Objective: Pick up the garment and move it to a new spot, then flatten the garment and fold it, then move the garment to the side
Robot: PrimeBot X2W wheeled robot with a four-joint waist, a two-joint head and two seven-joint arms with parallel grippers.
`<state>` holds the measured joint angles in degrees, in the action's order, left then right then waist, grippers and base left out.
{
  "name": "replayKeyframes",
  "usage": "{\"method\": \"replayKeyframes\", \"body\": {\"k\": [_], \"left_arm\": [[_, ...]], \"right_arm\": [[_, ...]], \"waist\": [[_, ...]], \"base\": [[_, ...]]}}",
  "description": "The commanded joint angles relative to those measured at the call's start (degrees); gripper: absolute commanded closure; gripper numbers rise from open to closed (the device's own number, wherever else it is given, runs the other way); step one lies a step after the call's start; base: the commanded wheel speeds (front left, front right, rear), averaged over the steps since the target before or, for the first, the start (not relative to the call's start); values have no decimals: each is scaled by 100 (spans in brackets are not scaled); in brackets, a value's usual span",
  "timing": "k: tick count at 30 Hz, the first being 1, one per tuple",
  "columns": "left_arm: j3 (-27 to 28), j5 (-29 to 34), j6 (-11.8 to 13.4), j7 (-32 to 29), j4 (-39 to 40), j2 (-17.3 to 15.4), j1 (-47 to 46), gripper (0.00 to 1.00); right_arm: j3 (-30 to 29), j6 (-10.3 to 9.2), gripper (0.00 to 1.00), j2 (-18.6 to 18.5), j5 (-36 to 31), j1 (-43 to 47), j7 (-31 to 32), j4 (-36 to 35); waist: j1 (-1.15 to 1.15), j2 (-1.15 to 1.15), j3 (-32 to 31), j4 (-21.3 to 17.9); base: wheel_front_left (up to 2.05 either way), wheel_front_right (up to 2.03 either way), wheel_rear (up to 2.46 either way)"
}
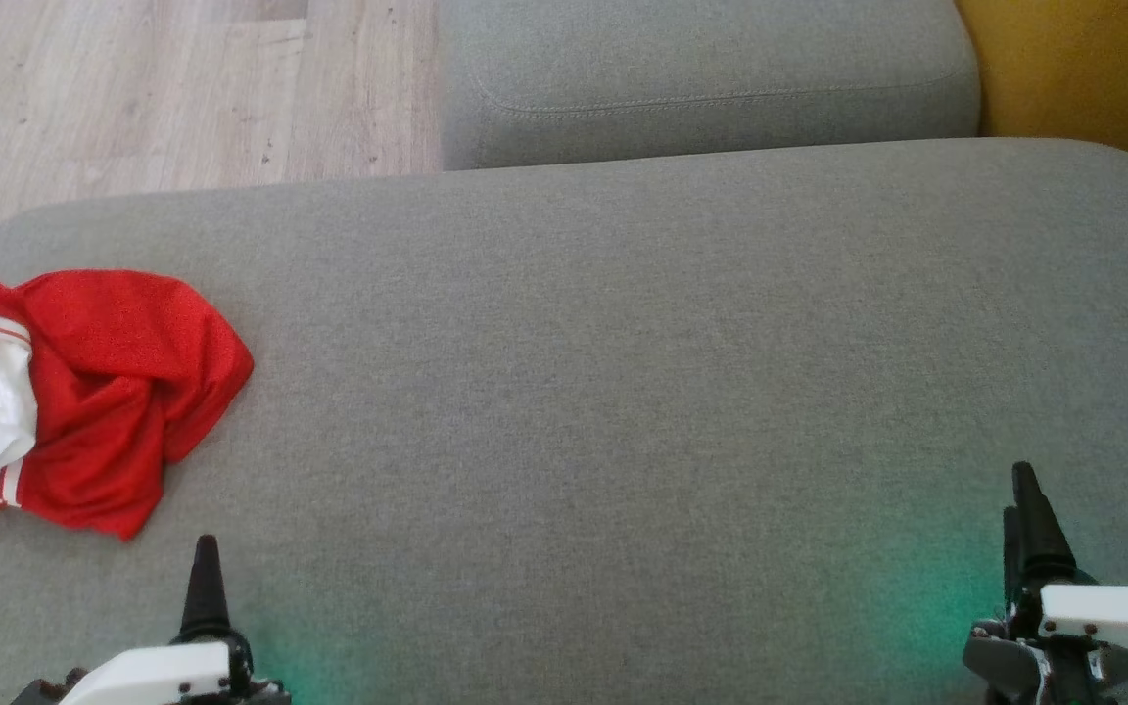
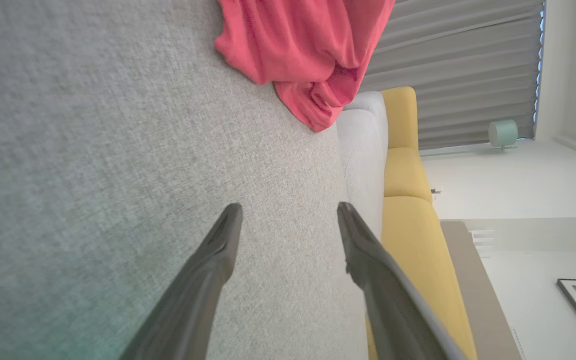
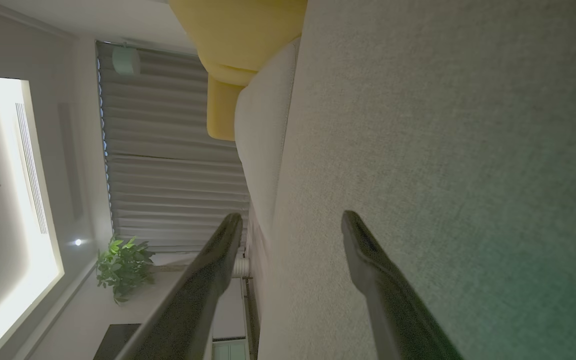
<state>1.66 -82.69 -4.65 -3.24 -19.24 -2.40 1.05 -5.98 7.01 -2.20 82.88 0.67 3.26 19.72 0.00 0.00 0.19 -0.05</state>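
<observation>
The garment [image 1: 104, 392], a red top with white trim, lay crumpled in a heap on the grey seat cushion [image 1: 623, 372], ahead of my left gripper [image 2: 289, 212] and off to its outer side, near but not touching. From my right gripper [image 3: 293, 220] it sat well apart, far across the cushion. Nothing about the heap looked flattened or folded, so I judged the first step, the pick-up, was not yet begun.

My left gripper's jaws stood wide apart with only bare cushion between them, and it held nothing. My right gripper was equally wide and equally empty.

The next move, as I read it, called for my left arm to reach forward and outward to the nearest red fold [image 2: 318, 107] and close on a raised ridge of cloth. The fabric looked limp, so a shallow pinch might have slipped.

Both arms sat low at the near edge of the cushion, fingers pointing across it. In each wrist view the cushion ran up one side, so I judged both wrists rolled onto their sides.
</observation>
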Motion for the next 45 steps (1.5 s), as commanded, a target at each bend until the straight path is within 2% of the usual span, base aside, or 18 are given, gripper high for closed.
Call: {"method": "replayKeyframes", "body": {"k": [1,14,45], "left_arm": [[-35,253,34,65,229,-20,-217,0],[-250,1359,197,286,318,-91,-215,0],[-616,3452,527,796,465,-169,-189,0]], "right_arm": [[41,9,0,-21,-266,-218,-81,-237],[164,14,0,-27,-1471,-223,-300,-349],[396,25,0,-40,-3556,-241,-728,-517]], "waist": [[0,0,1,0],[0,0,3,-12],[0,0,-15,-9]], "base": [[0,0,0],[0,0,0],[0,0,0]]}}
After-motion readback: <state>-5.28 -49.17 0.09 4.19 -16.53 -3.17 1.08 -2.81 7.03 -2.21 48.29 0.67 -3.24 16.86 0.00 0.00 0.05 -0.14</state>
